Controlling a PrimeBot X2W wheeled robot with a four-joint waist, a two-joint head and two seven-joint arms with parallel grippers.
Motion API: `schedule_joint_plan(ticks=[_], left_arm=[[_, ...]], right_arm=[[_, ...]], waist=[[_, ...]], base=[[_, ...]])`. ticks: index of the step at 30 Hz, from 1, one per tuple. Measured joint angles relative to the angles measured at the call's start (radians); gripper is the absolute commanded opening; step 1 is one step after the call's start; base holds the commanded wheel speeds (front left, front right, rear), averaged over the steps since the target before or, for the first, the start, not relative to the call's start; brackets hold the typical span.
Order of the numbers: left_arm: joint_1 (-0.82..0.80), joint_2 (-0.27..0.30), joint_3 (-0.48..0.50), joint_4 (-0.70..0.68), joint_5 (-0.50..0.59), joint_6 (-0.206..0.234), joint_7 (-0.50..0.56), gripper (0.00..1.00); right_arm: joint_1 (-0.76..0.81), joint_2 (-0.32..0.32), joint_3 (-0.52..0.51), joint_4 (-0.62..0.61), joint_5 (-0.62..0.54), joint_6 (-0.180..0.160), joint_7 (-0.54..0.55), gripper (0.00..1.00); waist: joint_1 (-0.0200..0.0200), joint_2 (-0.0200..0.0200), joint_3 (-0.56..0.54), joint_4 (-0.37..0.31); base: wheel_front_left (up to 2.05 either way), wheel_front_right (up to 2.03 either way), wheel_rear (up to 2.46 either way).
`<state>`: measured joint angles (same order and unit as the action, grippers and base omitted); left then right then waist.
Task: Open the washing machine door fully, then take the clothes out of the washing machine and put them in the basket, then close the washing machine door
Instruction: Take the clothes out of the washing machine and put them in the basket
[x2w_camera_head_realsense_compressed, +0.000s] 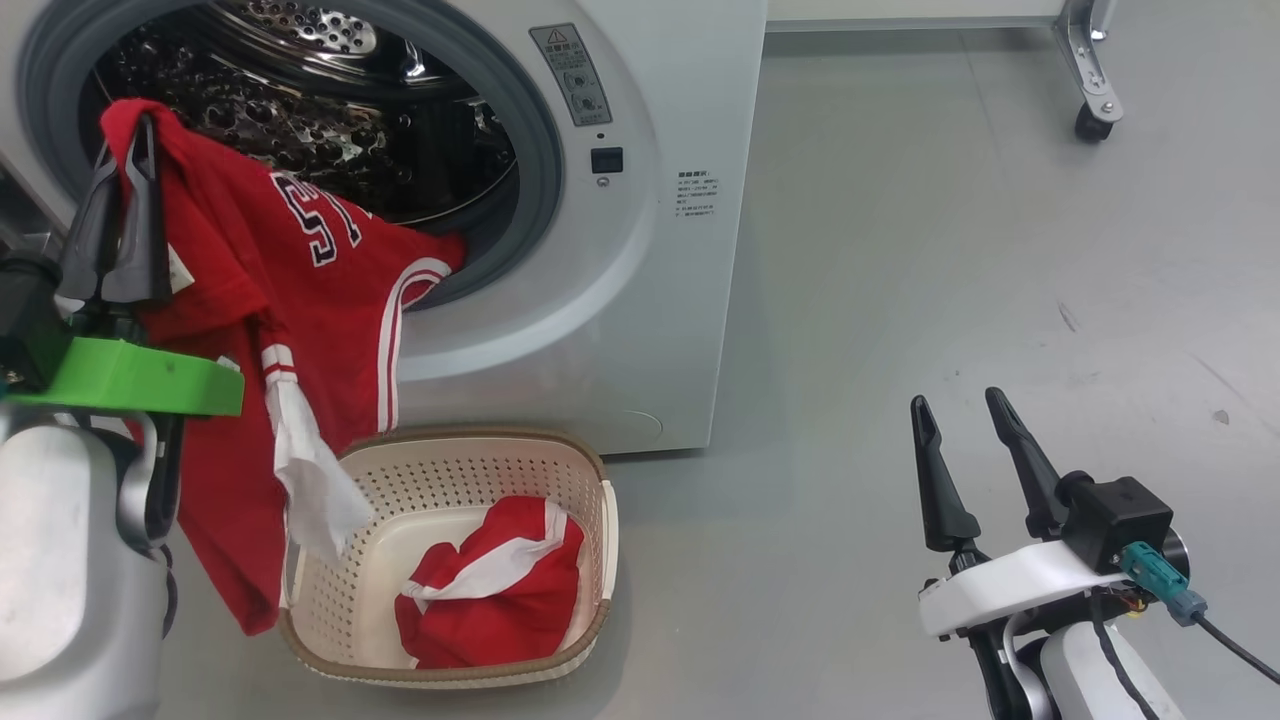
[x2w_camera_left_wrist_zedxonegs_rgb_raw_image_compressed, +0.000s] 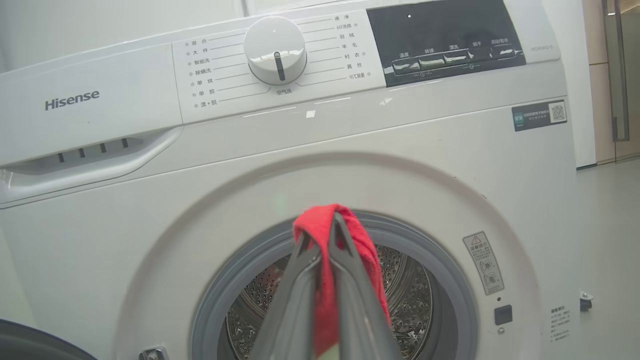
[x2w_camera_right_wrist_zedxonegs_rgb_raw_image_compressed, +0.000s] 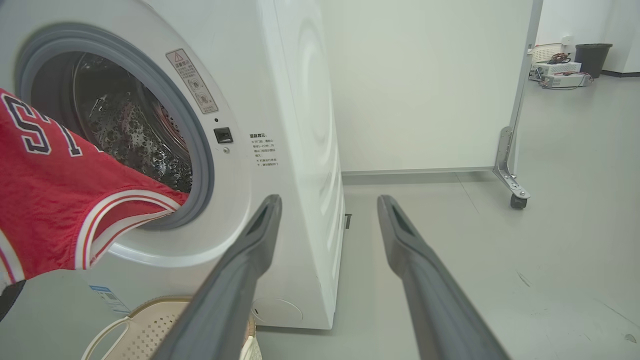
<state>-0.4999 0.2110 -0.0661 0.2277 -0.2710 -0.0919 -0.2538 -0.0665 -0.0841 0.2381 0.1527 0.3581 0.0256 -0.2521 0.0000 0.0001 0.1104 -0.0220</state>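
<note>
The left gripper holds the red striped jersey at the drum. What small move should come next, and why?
Probably draw the left gripper back and down toward the cream perforated plastic basket: it is shut on the red striped jersey, whose hem lies across the grey rubber gasket.

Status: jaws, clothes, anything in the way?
Left gripper, jaws shut on red white-striped fabric jersey, tail draped over grey gasket. Right gripper open, empty. Another red garment lies in cream perforated plastic basket. Nothing blocking.

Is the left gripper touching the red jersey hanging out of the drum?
Touching. The left wrist view shows the left gripper shut on the red jersey, a fold of fabric pinched between its two fingers.
</note>
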Motion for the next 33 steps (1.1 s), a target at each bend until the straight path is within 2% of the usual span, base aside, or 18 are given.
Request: schedule_joint_plan(ticks=[7, 19, 33], left_arm=[[0.053, 0.000, 0.012, -0.057, 0.009, 0.007, -0.003, 0.00], [0.059, -0.022, 0.078, -0.277, 0.019, 0.025, -0.003, 0.00], [0.199, -0.029, 0.025, -0.164, 0.046, 0.021, -0.004, 0.00]], right_arm=[[0.000, 0.006, 0.008, 0.000, 0.000, 0.008, 0.000, 1.00], [0.000, 0.009, -0.004, -0.003, 0.000, 0.008, 0.000, 1.00], [-0.001, 0.014, 0.008, -0.006, -0.010, 0.017, 0.000, 1.00]], waist=[[0.0000, 0.0000, 0.007, -0.018], [0.0000, 0.0000, 0.020, -0.037], [0.0000, 0.0000, 0.053, -0.060]], base=[[0.00, 0.00, 0.00], [0.00, 0.00, 0.00], [0.00, 0.00, 0.00]])
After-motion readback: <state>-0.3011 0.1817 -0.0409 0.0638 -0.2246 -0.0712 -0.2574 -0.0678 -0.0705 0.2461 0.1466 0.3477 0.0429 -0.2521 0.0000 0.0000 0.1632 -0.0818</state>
